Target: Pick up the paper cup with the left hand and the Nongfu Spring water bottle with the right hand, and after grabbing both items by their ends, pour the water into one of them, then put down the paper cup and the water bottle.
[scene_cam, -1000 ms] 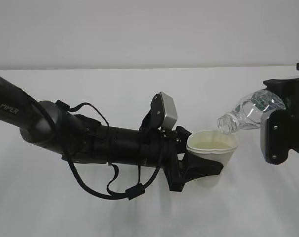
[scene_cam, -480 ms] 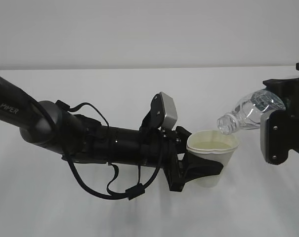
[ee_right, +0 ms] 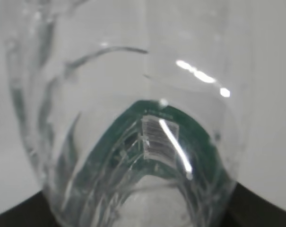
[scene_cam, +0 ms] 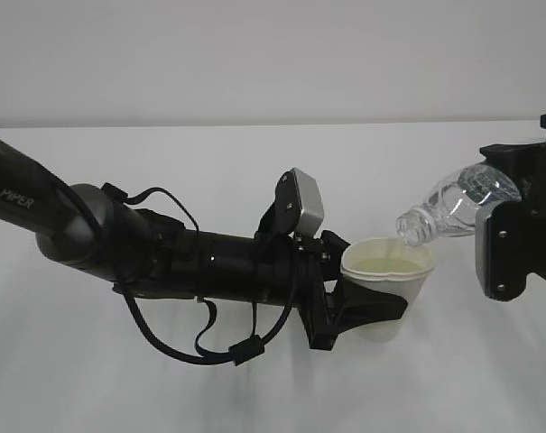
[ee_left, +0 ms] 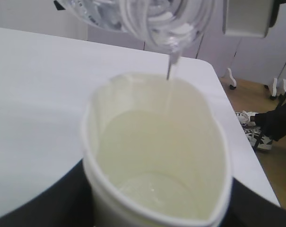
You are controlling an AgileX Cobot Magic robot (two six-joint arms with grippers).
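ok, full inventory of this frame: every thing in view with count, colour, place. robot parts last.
paper cup: 1, white-cream, held above the table, rim squeezed out of round
water: clear, pooled in the cup, thin stream falling from the bottle mouth
Nongfu Spring water bottle: 1, clear with dark green label, tilted mouth-down over the cup rim
table: 1, white, under both arms
shoes: one pair, white and dark, on the floor beyond the table
left hand: black, closed on the cup
right hand: black, closed on the bottle's base end

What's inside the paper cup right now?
The paper cup holds clear water well below its squeezed rim, with a thin stream falling in from the bottle mouth above. The cup's bottom shows through the water. Its outer base, below the left gripper, is in view.
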